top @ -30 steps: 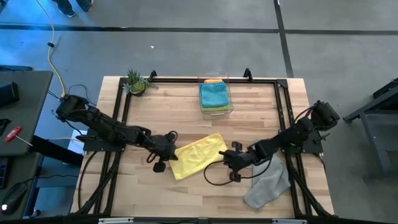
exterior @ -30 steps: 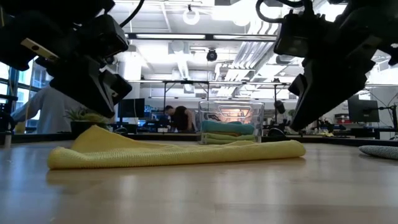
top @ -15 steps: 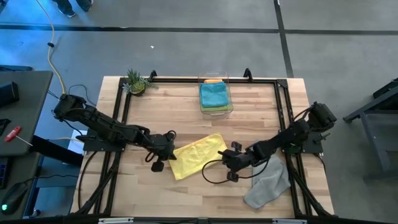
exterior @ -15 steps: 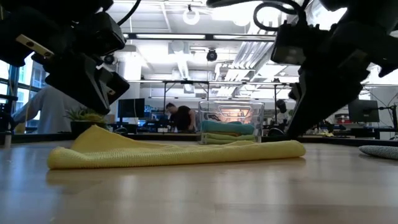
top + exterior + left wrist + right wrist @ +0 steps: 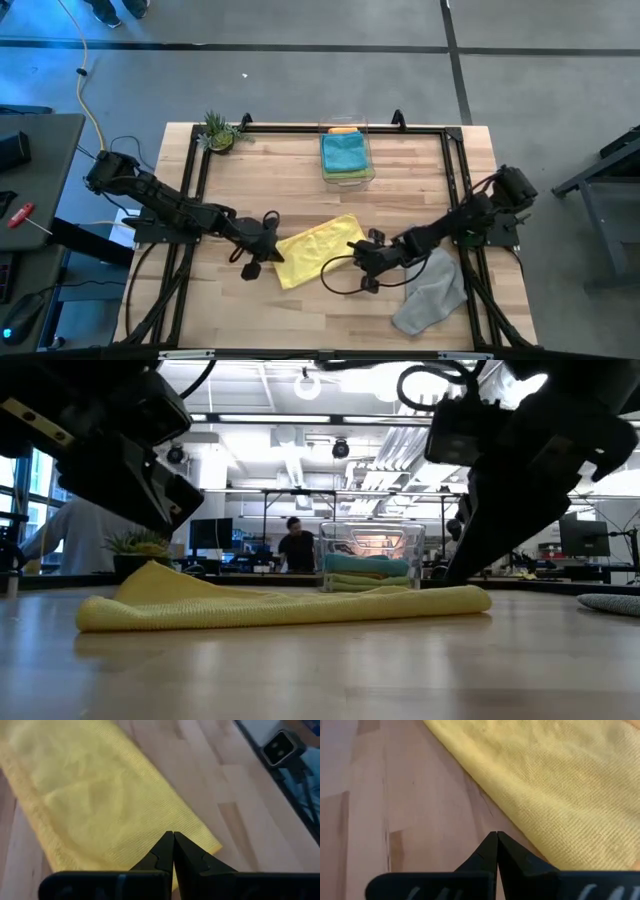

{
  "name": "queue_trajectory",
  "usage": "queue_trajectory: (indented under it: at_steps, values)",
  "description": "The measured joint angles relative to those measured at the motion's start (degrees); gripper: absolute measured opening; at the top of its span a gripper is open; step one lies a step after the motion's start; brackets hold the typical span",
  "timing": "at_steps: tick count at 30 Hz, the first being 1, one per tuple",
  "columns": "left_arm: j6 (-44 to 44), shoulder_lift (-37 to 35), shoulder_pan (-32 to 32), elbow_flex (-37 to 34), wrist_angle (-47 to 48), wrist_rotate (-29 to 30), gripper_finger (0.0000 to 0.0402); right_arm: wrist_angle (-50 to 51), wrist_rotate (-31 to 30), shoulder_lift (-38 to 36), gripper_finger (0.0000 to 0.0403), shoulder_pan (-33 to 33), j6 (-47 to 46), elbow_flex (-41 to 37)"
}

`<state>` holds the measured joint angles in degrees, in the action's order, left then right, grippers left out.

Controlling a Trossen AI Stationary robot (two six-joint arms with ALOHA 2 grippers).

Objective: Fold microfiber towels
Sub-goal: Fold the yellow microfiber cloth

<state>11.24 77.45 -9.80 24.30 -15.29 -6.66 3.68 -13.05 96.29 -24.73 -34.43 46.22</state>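
A yellow towel [image 5: 318, 250] lies folded on the wooden table, its long side flat on the wood and its left end humped [image 5: 150, 575]. My left gripper [image 5: 274, 251] is shut, its tips [image 5: 173, 836] hovering over the towel's left-hand corner. My right gripper [image 5: 359, 256] is also shut and points down at bare wood beside the towel's right-hand edge [image 5: 520, 815], its tips [image 5: 497, 836] just off the cloth. A grey towel [image 5: 432, 295] lies crumpled at the near right. Teal, orange and lime towels sit in the clear bin [image 5: 371, 170].
The clear bin [image 5: 370, 545] stands at the far middle of the table, and a small potted plant [image 5: 218, 132] at the far left corner. A black frame rail [image 5: 300, 128] runs round the table. Bare wood lies in front of the yellow towel. People stand in the room behind.
My right gripper has edged toward the yellow towel's right end and sunk slightly. My left gripper has tipped a little over the towel's left end. Both have stayed shut, and the towel lies as before.
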Motion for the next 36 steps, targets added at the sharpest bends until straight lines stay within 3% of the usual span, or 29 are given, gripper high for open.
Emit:
queue_trajectory:
  at_steps: [11,20,36]
  values:
    - [0.07,0.02,0.02,-0.27,0.94,0.25,0.0000,3.54,2.97,-0.35,0.0000,0.00,0.97,-0.02]
    - [-1.74,0.03,1.35,-0.27,0.63,-1.43,0.0000,0.83,3.31,-0.26,0.0000,0.42,4.65,-0.02]
    - [-3.53,0.05,3.04,-0.26,1.51,-1.70,0.0000,-2.03,-1.47,2.60,0.0000,5.10,-4.16,-0.22]
